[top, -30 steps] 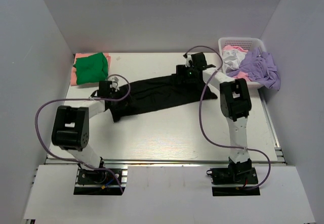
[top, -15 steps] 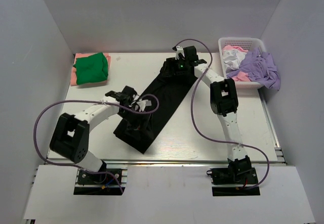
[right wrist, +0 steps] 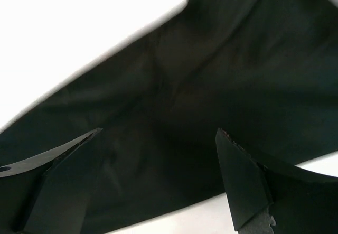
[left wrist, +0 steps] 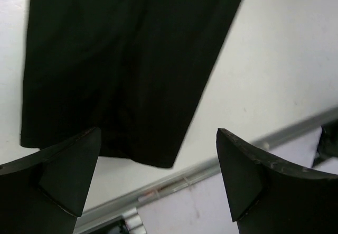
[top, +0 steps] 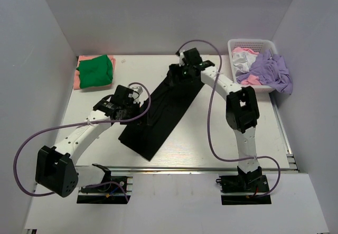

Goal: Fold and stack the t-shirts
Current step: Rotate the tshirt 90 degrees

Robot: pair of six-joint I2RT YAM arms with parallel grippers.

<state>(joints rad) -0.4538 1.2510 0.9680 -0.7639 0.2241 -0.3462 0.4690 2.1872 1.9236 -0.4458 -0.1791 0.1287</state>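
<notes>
The left gripper (left wrist: 158, 132) holds its fingers (left wrist: 63, 176) spread wide with nothing between them, just beside the left edge of the folded black cloth t-shirt (top: 161, 112). The right gripper (right wrist: 158, 131) gapes as wide, empty, over that shirt's far end. The shirt lies diagonally on the white table (top: 190, 144) between pale grey walls (top: 158, 17). Only the overhead view shows the folded green t-shirt (top: 96, 69) to its left and the white plastic lattice basket (top: 252, 45) with a lavender t-shirt (top: 272, 70) to its right.

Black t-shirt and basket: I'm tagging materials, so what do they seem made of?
Black t-shirt: looks like soft matte cloth, possibly a knit; it lies limp in a folded strip with creases and no shine. Basket: seemingly rigid white plastic, judging by its open lattice wall.
</notes>
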